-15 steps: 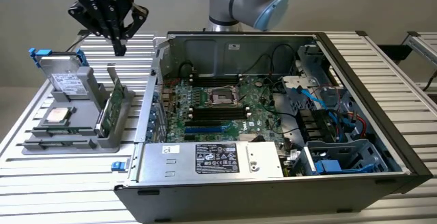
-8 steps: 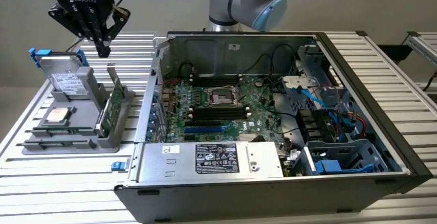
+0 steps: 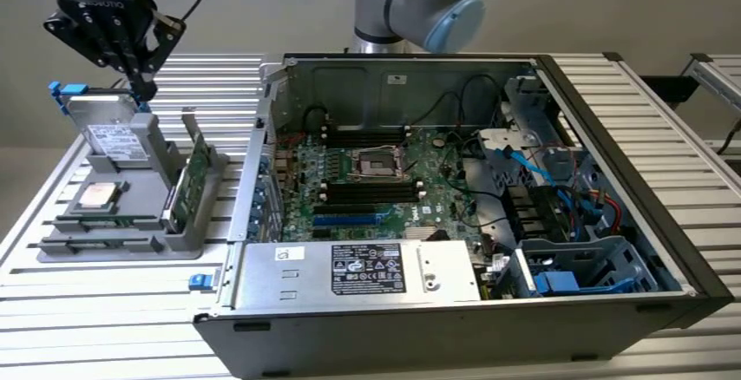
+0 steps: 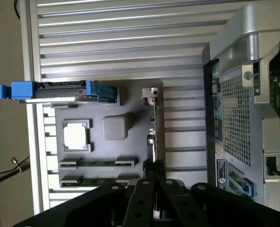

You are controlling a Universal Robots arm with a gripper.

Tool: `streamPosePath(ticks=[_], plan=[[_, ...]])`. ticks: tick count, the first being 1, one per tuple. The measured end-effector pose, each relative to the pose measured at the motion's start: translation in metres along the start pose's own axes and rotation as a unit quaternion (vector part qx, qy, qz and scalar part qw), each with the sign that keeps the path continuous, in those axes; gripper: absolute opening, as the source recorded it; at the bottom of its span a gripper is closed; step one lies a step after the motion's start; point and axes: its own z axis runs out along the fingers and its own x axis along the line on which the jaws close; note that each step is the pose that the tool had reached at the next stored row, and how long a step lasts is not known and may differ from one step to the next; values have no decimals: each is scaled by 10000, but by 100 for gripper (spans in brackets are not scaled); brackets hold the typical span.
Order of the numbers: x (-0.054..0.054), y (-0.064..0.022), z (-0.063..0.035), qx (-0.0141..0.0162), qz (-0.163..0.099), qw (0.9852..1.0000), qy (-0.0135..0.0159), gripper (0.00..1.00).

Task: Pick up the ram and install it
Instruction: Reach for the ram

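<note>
One black tool [image 3: 144, 92] hangs high up on the exterior view's left, over the far end of a gray tray [image 3: 69, 247]. Its fingers are clenched tight together. I cannot see anything gripped between them. The tray sits on the ribbed metal bench [image 3: 648, 85], just beside an open computer case [image 3: 695, 258]. A hard drive [image 3: 114, 137] with blue ends stands up at the far end of the tray. A square silver chip [image 3: 99, 196] lies flat in the middle. A tall green card [image 3: 186, 180] stands on its edge on the side of the tray nearest the case. The ram [image 3: 107, 222] lies in a thin groove at the near end of the tray, well apart from the tool. The blue and gray arm [image 3: 417, 3] shows behind the case, at the top middle of the frame.

Next comes the wrist view, which looks straight down on the tray [image 4: 130, 146]. The tool [image 4: 152, 165] is pinched shut, and its tips sit at one end of the tall green card [image 4: 154, 123]. The ram [image 4: 96, 163] rests in its groove next to the silver chip [image 4: 77, 136]. A second stick [image 4: 95, 181] just like it lies in the groove beside it. The hard drive [image 4: 59, 90] is on the other side of the chip. The computer case [image 4: 253, 94] is just beyond the green card.
</note>
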Motion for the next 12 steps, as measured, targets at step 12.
streamPosePath(ticks=[12], plan=[[526,-84,75,-16,-4,10000,1,10]])
